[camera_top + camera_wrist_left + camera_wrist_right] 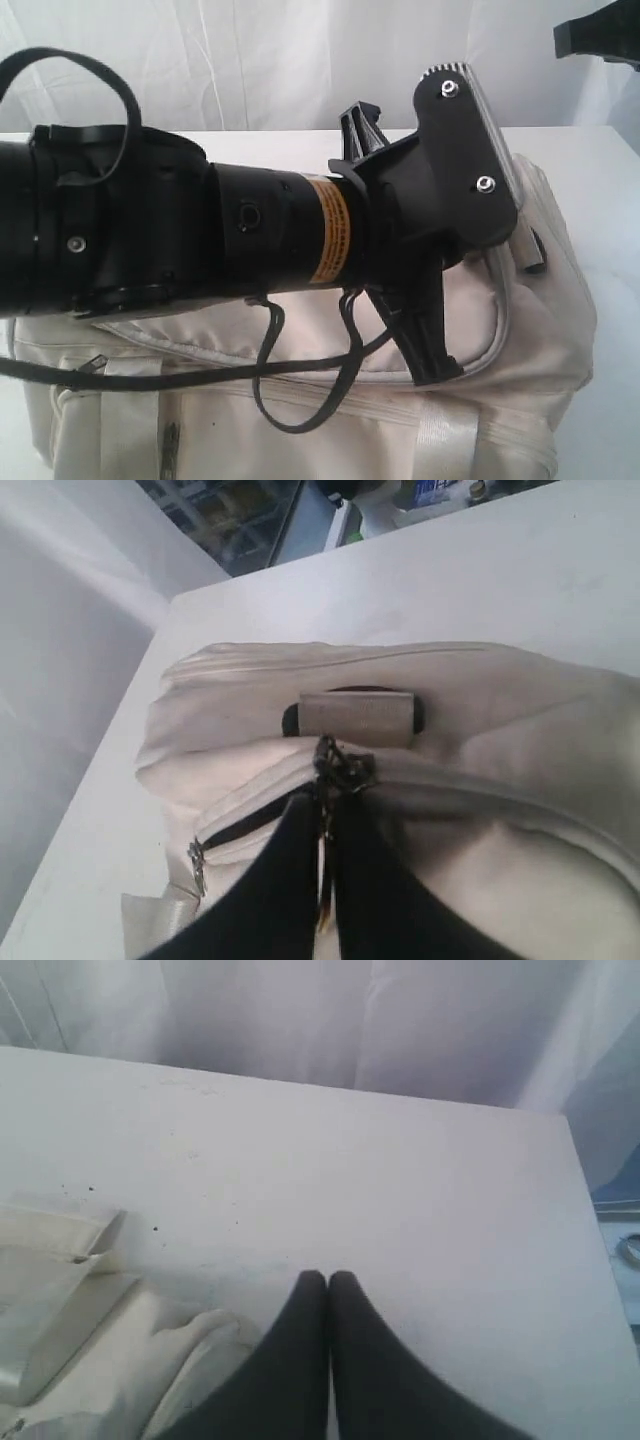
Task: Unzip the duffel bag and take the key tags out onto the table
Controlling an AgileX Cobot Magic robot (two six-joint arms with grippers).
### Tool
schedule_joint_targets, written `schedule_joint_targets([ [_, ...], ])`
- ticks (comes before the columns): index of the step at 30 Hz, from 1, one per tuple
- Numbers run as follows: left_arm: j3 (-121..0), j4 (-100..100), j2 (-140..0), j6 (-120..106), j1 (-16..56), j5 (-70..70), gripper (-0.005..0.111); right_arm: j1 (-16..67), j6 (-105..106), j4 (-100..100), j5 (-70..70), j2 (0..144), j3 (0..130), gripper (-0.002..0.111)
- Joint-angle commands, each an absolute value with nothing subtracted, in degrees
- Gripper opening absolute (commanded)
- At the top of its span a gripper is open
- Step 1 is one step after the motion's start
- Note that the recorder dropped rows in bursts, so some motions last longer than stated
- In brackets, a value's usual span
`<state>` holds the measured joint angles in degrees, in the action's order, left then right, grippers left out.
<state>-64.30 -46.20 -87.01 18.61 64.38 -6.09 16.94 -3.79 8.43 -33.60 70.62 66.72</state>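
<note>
At duffel bag [480,710] top, L gripper [327,802] jaws nearly closed, pinching zip pull [340,765]; R gripper [327,1278] jaws closed tight, empty, over table [400,1190] beside bag.

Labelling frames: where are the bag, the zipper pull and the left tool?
bag [500,710]: left wrist view, top fabric.
zipper pull [340,766]: left wrist view, metal slider.
left tool [328,806]: left wrist view, between tips.

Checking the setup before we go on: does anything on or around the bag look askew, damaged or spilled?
Nothing stands out. The duffel bag lies on the table, its zipper partly open beside the left fingers, which pinch the zipper pull. No tear or spill shows; the key tags are not in view.
</note>
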Motion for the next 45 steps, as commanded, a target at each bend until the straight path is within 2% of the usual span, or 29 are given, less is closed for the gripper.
schedule_joint_targets([
  [1,-64.7,-46.7,-84.2,19.9,68.7,-5.0,0.000,16.5,-4.1,2.2,-40.6,68.7,66.8,0.000],
  [7,-64.7,-45.2,-81.1,20.0,72.2,1.0,0.000,16.5,0.0,-4.2,-47.6,68.5,66.8,0.000],
  [9,-64.7,-43.3,-80.6,20.0,73.2,2.7,0.000,16.5,1.8,-7.5,-49.5,68.5,66.8,0.004],
  [12,-64.7,-43.2,-80.6,19.7,74.5,3.3,0.000,16.5,4.5,-13.2,-52.5,68.5,66.8,0.020],
  [17,-64.7,-43.8,-80.6,19.5,75.0,3.6,0.000,16.5,4.8,-18.1,-60.0,68.2,66.8,0.055],
  [19,-64.7,-43.8,-80.6,19.2,75.0,4.8,0.000,16.6,4.8,-19.5,-62.7,67.9,66.8,0.062],
  [29,-64.7,-43.9,-80.6,19.2,75.0,6.9,0.000,16.6,4.1,-25.4,-70.0,66.4,66.8,0.063],
  [38,-64.7,-44.1,-80.6,19.1,75.0,5.6,0.000,16.6,2.3,-25.5,-70.0,67.9,66.6,0.057],
  [45,-64.7,-44.4,-80.6,19.1,75.0,3.7,0.000,16.6,2.3,-25.9,-70.0,73.1,66.6,0.056],
])
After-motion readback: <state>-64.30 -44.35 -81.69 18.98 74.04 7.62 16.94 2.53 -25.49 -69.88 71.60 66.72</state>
